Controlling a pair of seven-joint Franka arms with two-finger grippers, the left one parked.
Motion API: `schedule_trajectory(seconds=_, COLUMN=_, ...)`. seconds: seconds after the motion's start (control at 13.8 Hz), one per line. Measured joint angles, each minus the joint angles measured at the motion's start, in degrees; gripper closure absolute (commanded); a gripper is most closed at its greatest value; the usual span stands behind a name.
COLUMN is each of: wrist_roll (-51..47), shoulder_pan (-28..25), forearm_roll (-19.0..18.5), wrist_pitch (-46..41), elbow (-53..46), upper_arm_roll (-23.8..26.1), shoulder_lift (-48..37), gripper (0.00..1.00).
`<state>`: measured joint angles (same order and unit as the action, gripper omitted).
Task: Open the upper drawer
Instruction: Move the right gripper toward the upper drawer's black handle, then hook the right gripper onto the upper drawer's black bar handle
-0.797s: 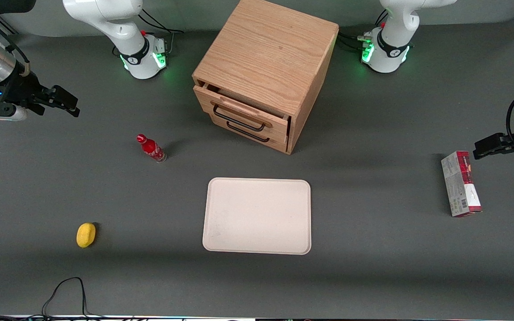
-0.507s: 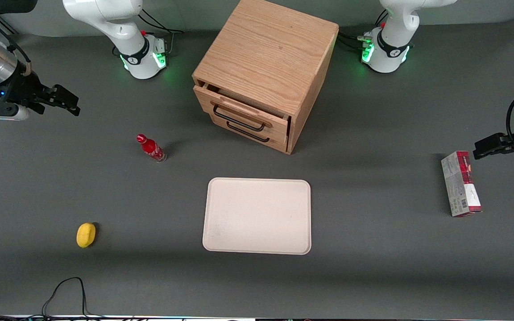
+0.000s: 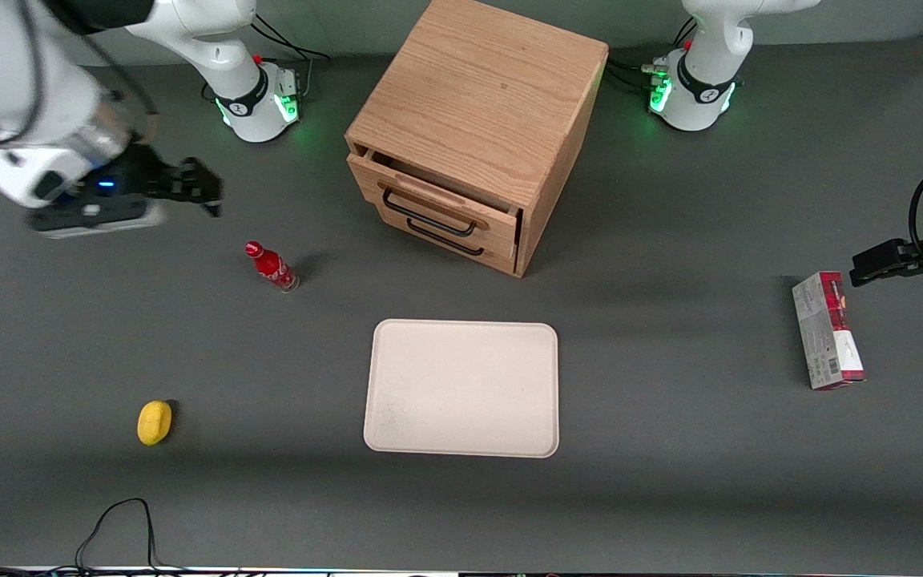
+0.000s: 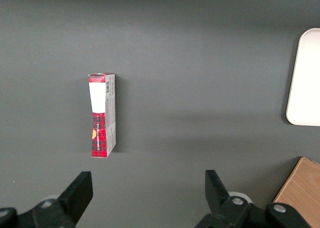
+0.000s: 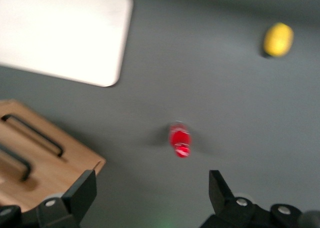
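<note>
The wooden cabinet (image 3: 481, 96) stands at the back middle of the table. Its upper drawer (image 3: 501, 227) is pulled out a little, with a narrow gap under the cabinet top, and carries a black wire handle (image 3: 428, 220). The lower drawer's like handle (image 3: 445, 240) sits just below it. My right gripper (image 3: 207, 191) hovers above the table toward the working arm's end, well apart from the cabinet and a little farther from the camera than the red bottle (image 3: 272, 267). Its fingers are open and empty. In the right wrist view the gripper (image 5: 152, 198) is over bare table, with the cabinet front (image 5: 60, 163) beside it.
The red bottle (image 5: 180, 140) stands between gripper and cabinet. A cream tray (image 3: 461, 389) lies nearer the camera than the cabinet. A yellow lemon (image 3: 154, 421) lies near the front at the working arm's end. A red and grey box (image 3: 827, 330) lies toward the parked arm's end.
My right gripper has moved from the table's edge toward the cabinet, now high above the bottle's area. The drawer, bottle, tray, lemon and box have not moved.
</note>
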<state>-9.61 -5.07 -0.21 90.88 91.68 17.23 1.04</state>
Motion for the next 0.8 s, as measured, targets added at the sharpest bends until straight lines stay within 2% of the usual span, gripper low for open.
schedule_trajectory(seconds=0.22, wrist_roll=0.61, shoulder_pan=-0.18, forearm_roll=-1.00, wrist_pitch=-0.08, elbow=-5.63, upper_arm_roll=10.93, shoulder_lift=6.07, gripper=0.00)
schedule_trajectory(seconds=0.43, wrist_roll=10.43, shoulder_pan=-0.27, forearm_roll=-3.98, wrist_pitch=-0.84, elbow=-9.01, upper_arm_roll=19.83, shoulder_lift=10.38, gripper=0.00)
schedule_trajectory(seconds=0.8, wrist_roll=21.58, shoulder_pan=-0.14, forearm_roll=-3.19, wrist_pitch=-0.14, elbow=-9.49, upper_arm_roll=23.08, shoulder_lift=19.75, gripper=0.00)
